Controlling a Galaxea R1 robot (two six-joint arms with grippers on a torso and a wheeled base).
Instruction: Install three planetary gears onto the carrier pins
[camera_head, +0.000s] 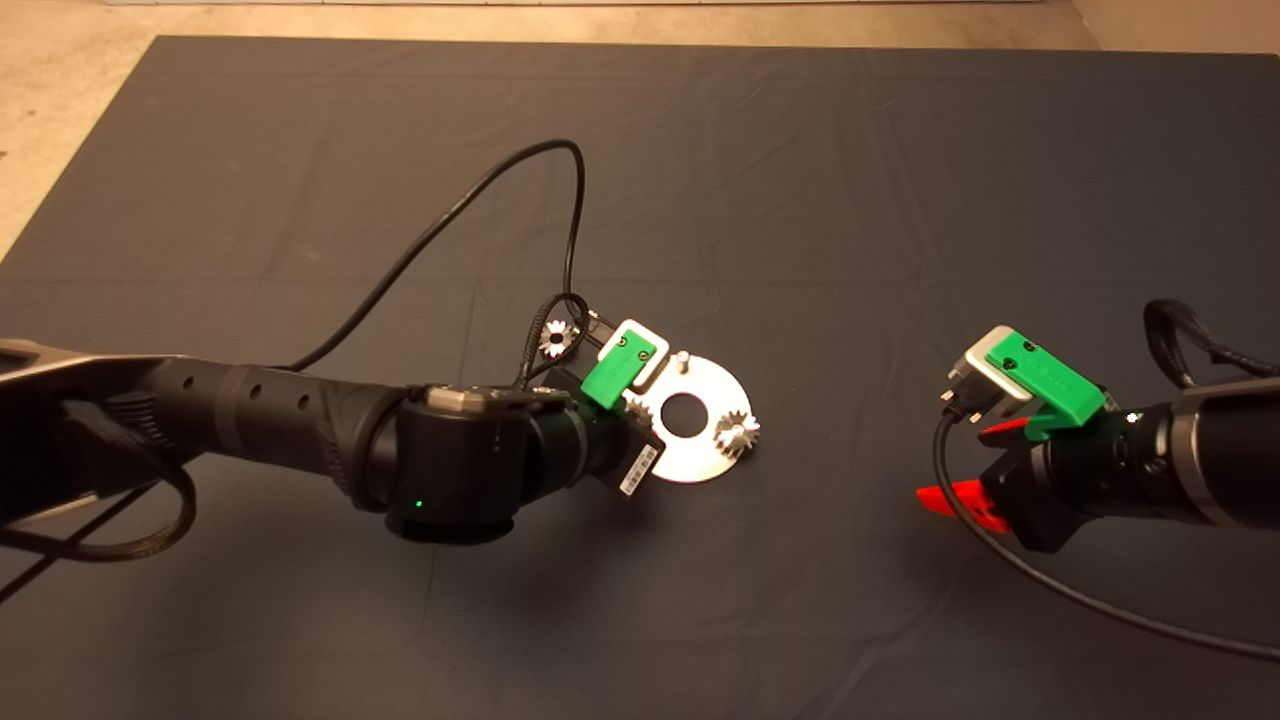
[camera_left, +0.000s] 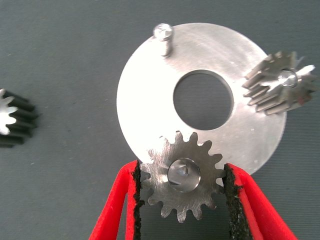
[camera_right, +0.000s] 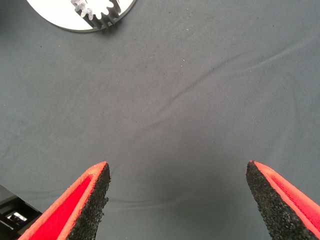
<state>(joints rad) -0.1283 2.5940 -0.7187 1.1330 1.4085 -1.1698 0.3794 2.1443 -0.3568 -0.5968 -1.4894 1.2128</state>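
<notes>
The silver disc (camera_head: 715, 385) (camera_left: 145, 100) lies mid-mat. One planetary gear (camera_head: 737, 433) (camera_left: 280, 82) (camera_right: 97, 15) sits on the carrier pin at its right rim. A bare carrier pin (camera_head: 682, 358) (camera_left: 163, 35) stands at the far rim. My left gripper (camera_head: 635, 410) (camera_left: 182, 167) is shut on a second gear (camera_left: 182, 182) at the disc's near-left rim, with a pin tip showing inside its centre hole. A third gear (camera_head: 556, 338) (camera_left: 12, 117) lies loose on the mat left of the disc. My right gripper (camera_head: 965, 465) (camera_right: 177, 170) hovers open to the right, holding nothing.
The dark mat (camera_head: 800, 200) covers the table, with pale floor beyond its far-left corner. A black cable (camera_head: 480, 190) loops from the left wrist over the mat behind the disc. Another cable (camera_head: 1050, 585) trails from the right wrist.
</notes>
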